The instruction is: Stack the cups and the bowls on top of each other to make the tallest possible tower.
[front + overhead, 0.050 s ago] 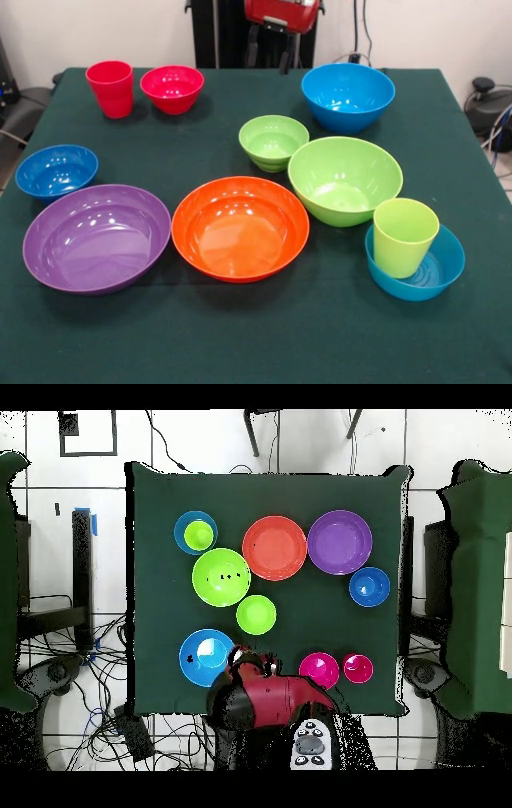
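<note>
A lime-green cup [404, 234] stands upright inside a teal-blue bowl [450, 268] at the front right, the only stacked pair; from above, the cup [199, 535] sits in that bowl [181, 532] at the upper left. The red cup [110, 88] [358, 668] and the small red bowl [172, 88] [319, 670] stand side by side at the far left. At the left edge sits a small dark-blue bowl [56, 170] [369, 586]. My gripper [270, 44] hangs drawn back beyond the far table edge, away from every object; it is open.
Also on the green cloth: a purple bowl [96, 238], an orange bowl [240, 228], a large lime bowl [345, 180], a small ribbed lime bowl [274, 142] and a large blue bowl [348, 96]. The red arm [275, 696] lies beside the blue bowl [206, 656].
</note>
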